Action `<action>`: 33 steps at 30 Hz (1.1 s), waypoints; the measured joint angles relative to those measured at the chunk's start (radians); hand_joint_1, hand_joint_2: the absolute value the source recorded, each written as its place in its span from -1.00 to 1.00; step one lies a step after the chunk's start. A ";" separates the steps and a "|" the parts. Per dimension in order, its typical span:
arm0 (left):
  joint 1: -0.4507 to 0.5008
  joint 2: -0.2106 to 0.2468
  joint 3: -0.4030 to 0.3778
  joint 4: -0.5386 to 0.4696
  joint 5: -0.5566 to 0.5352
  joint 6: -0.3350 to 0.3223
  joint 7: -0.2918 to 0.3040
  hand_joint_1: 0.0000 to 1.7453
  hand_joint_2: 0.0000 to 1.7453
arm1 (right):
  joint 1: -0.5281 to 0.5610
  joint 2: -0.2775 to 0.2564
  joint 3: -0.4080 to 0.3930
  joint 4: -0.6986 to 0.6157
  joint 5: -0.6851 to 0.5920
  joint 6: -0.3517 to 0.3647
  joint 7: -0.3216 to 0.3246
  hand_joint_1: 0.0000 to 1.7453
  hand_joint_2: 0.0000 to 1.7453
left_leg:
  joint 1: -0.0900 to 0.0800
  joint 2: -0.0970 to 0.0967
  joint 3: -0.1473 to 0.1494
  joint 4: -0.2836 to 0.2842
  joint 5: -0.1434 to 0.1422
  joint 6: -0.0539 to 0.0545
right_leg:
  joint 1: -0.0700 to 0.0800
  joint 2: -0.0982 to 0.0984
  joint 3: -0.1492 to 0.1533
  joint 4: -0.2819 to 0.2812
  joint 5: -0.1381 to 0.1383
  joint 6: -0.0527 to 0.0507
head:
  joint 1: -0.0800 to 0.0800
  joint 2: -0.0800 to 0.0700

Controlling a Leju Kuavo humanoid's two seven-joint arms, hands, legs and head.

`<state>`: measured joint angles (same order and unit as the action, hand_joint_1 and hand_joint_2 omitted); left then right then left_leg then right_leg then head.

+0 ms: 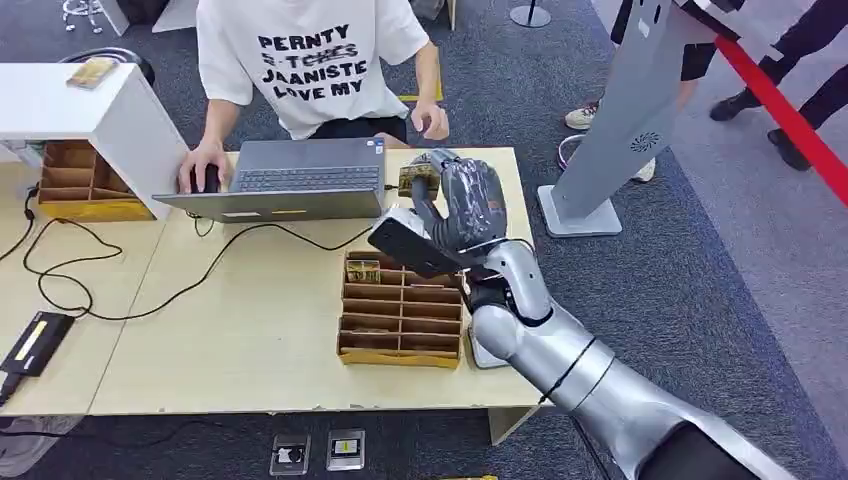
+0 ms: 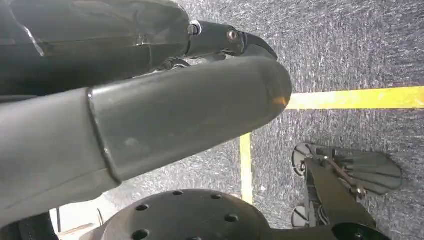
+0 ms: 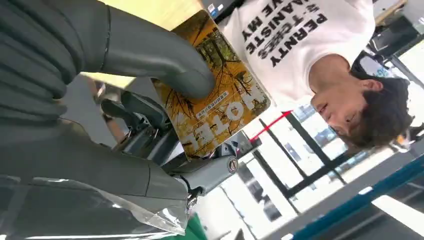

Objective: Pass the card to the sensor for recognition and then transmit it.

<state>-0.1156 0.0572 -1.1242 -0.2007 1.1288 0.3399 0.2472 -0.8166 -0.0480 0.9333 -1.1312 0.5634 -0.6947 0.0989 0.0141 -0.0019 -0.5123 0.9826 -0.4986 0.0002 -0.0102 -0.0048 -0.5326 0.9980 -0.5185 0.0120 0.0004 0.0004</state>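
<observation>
- Your right hand (image 1: pixel 462 205) sits mid-frame in the head view, raised above the table, pinching a yellow-orange printed card marked "HOTEL" (image 3: pixel 215 87) between thumb and darker fingers.
- In the head view the same card (image 1: pixel 418 180) pokes out at the hand's upper left, just beside the laptop's right corner.
- Your left hand (image 2: pixel 150 100): the wrist view looks down at grey carpet with yellow floor tape. Nothing visible in it; I can't tell whether the fingers are spread or curled.
- Progress, as I judge it: pickup done, card in the air. Sensor read and hand-off are both left.
- I can't pick out the sensor for certain. The grey slanted kiosk stand (image 1: pixel 640 110) at upper right is a candidate, no more.
- Below the hand: brown cardboard divider tray (image 1: pixel 402 310), one similar card in its top-left slot.
- Person in a white printed T-shirt (image 1: pixel 310 60) at top centre, working a grey open laptop (image 1: pixel 290 180).
- Obstacles: laptop edge and the person's free hand (image 1: pixel 432 120) are near the card. Watch both.
</observation>
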 joint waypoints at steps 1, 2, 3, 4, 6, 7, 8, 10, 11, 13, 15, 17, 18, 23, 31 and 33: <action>0.000 0.000 0.000 0.000 0.000 0.000 0.000 -1.00 -1.00 | 0.006 -0.007 -0.011 -0.014 -0.015 0.000 -0.004 1.00 1.00 | 0.000 0.000 0.000 0.000 0.000 0.000 | 0.000 0.000 0.000 0.000 0.000 0.000 | 0.000 0.000; 0.000 0.000 0.000 0.000 0.000 0.000 0.000 -1.00 -1.00 | 0.011 -0.012 -0.020 -0.026 -0.025 0.000 -0.007 1.00 1.00 | 0.000 0.000 0.000 0.000 0.000 0.000 | 0.000 0.000 0.000 0.000 0.000 0.000 | 0.000 0.000; 0.000 0.000 0.000 0.000 0.002 0.001 0.000 -1.00 -1.00 | 0.015 -0.016 -0.027 -0.039 -0.045 0.000 -0.010 1.00 1.00 | 0.000 0.001 0.000 0.000 0.000 0.000 | 0.000 0.001 0.000 0.000 0.000 0.000 | 0.000 0.000; 0.000 0.000 0.000 0.000 0.003 0.001 0.000 -1.00 -1.00 | 0.020 -0.020 -0.036 -0.050 -0.065 0.000 -0.013 1.00 1.00 | 0.000 0.001 0.000 0.000 0.000 0.000 | 0.000 0.001 0.000 0.000 0.000 0.000 | 0.000 0.000; 0.000 0.000 0.000 0.000 0.006 0.002 0.000 -1.00 -1.00 | 0.032 -0.029 -0.054 -0.075 -0.105 0.001 -0.020 1.00 1.00 | 0.000 0.000 0.000 0.000 0.000 0.000 | 0.000 0.000 0.000 0.000 0.000 0.000 | 0.000 0.000; 0.000 0.000 0.000 0.000 0.008 0.002 0.000 -1.00 -1.00 | 0.036 -0.035 -0.063 -0.088 -0.123 0.003 -0.021 1.00 1.00 | 0.000 0.000 0.000 0.000 0.000 0.000 | 0.000 0.000 0.000 0.000 0.000 0.000 | 0.000 0.000; 0.000 0.000 0.000 0.000 0.008 0.002 0.000 -1.00 -1.00 | 0.040 -0.041 -0.071 -0.100 -0.139 0.004 -0.021 1.00 1.00 | 0.000 0.000 0.000 0.000 0.000 0.000 | 0.000 0.000 0.000 0.000 0.000 0.000 | 0.000 0.000; 0.000 0.000 0.000 0.000 0.009 0.002 0.000 -1.00 -1.00 | 0.049 -0.055 -0.085 -0.123 -0.159 0.005 -0.021 1.00 1.00 | 0.000 0.001 0.000 0.000 0.000 0.000 | 0.000 0.000 0.000 0.000 0.000 0.000 | 0.000 0.000; 0.000 0.000 0.000 0.000 0.010 0.002 0.000 -1.00 -1.00 | 0.054 -0.060 -0.093 -0.135 -0.172 0.006 -0.021 1.00 1.00 | 0.000 0.001 0.000 0.000 0.000 0.000 | 0.000 0.001 0.000 0.000 0.000 0.000 | 0.000 0.000; 0.000 0.000 0.000 0.000 0.010 0.002 0.000 -1.00 -1.00 | 0.068 -0.074 -0.106 -0.157 -0.199 0.013 -0.020 1.00 1.00 | 0.000 0.000 0.001 0.000 0.000 0.000 | 0.000 0.000 0.000 0.000 0.000 0.000 | 0.000 0.000; 0.001 0.000 0.000 0.000 0.010 0.002 0.000 -1.00 -1.00 | 0.091 -0.092 -0.123 -0.186 -0.226 0.019 -0.013 1.00 1.00 | 0.000 0.000 0.000 0.001 0.000 0.000 | 0.000 0.000 0.000 0.000 0.000 0.000 | 0.000 0.000; 0.002 0.000 0.000 0.000 0.009 0.002 0.000 -1.00 -1.00 | 0.116 -0.114 -0.144 -0.219 -0.243 0.026 -0.007 1.00 1.00 | 0.000 0.000 0.000 0.001 0.000 0.000 | 0.000 0.000 0.000 0.000 0.000 0.000 | 0.000 0.000; 0.002 0.000 0.000 0.000 0.009 0.001 0.000 -1.00 -1.00 | 0.125 -0.123 -0.152 -0.235 -0.249 0.027 -0.004 1.00 1.00 | 0.000 0.001 0.000 0.001 0.000 0.000 | 0.000 0.000 0.000 0.000 0.000 0.000 | 0.000 0.000; 0.001 0.000 0.000 0.000 0.007 -0.001 0.000 -1.00 -1.00 | 0.172 -0.168 -0.188 -0.306 -0.272 0.034 0.024 1.00 1.00 | 0.000 0.001 0.000 0.001 0.000 0.000 | 0.000 0.000 0.000 0.000 0.000 0.000 | 0.000 0.000; 0.002 0.000 0.000 0.000 0.002 -0.005 0.002 -1.00 -1.00 | 0.265 -0.256 -0.226 -0.430 -0.228 0.096 0.144 1.00 1.00 | 0.000 0.000 0.000 0.001 0.000 0.000 | 0.000 0.000 0.000 0.000 0.000 0.000 | 0.000 0.000; 0.001 0.000 0.000 0.000 0.002 -0.006 0.002 -1.00 -1.00 | 0.287 -0.275 -0.238 -0.457 -0.225 0.103 0.161 1.00 1.00 | 0.000 0.000 0.000 0.001 0.000 0.000 | 0.000 0.000 0.000 0.000 0.000 0.000 | 0.000 0.000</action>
<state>-0.1142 0.0572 -1.1242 -0.2007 1.1307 0.3334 0.2495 -0.5293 -0.3232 0.6954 -1.5878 0.3384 -0.5917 0.2598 0.0141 -0.0015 -0.5119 0.9835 -0.4987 0.0002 -0.0103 -0.0049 -0.5325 0.9981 -0.5183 0.0118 0.0004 0.0004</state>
